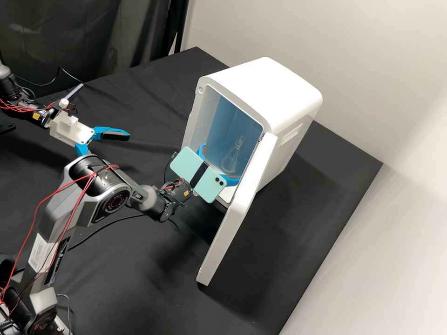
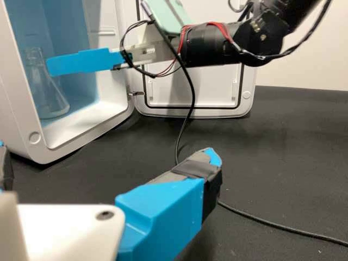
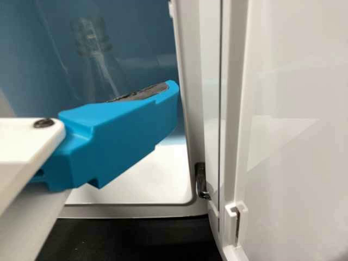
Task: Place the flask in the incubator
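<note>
The white incubator (image 1: 274,100) stands on the black bench with its door (image 1: 235,209) swung open, showing a blue interior. A clear glass flask (image 1: 233,156) stands upright on its floor, also seen as the flask (image 2: 42,87) and the flask (image 3: 93,51). My right gripper (image 1: 218,164) is at the opening, open, its fingers (image 3: 122,130) reaching inside just short of the flask and holding nothing. One of its fingers (image 2: 81,60) crosses in front of the flask's lower body. My left gripper (image 1: 98,141) hovers open and empty over the bench, left of the incubator.
A mint-green phone (image 1: 198,174) is strapped on the right arm's wrist. A thin black cable (image 2: 261,217) lies across the bench. The open door juts toward the bench's front. The bench edge (image 1: 326,260) runs close on the right.
</note>
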